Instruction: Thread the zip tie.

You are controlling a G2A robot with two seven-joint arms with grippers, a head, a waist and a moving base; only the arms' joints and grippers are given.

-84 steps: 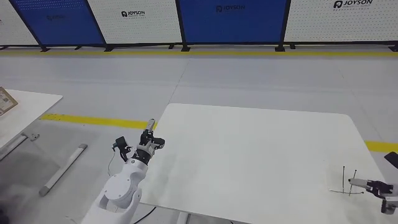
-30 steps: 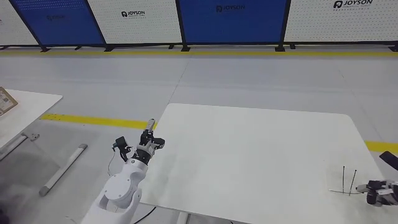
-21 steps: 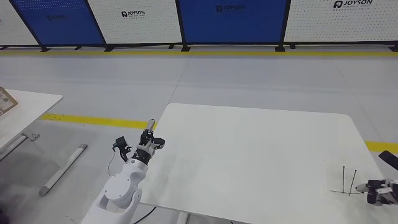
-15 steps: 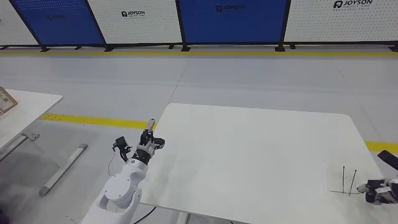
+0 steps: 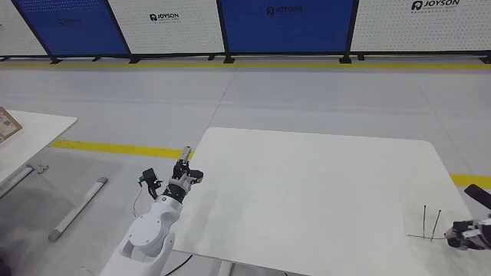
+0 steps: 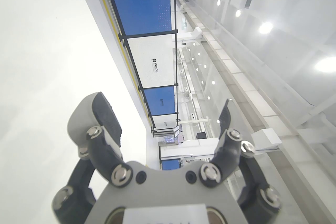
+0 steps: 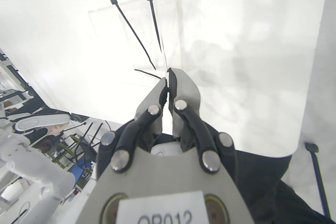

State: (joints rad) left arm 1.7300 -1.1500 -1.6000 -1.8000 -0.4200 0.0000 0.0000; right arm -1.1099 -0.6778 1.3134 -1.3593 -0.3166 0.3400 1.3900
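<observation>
While the right gripper (image 7: 167,77) sits at the table's (image 5: 307,192) near right corner, jaws all but closed and apparently pinching the head end of a curved zip tie (image 7: 147,73), you are at the pickup step. Two straight zip ties (image 7: 132,30) lie just beyond the tips, heads pointing away. Left gripper (image 6: 164,104): wide open, empty, at the table's left edge. Next move: lift, then present the tail to the left gripper.

Logo print on blue and white pegboard panels (image 5: 284,31); cut-off code label (image 7: 161,209) behind the right claw (image 7: 168,74).
</observation>
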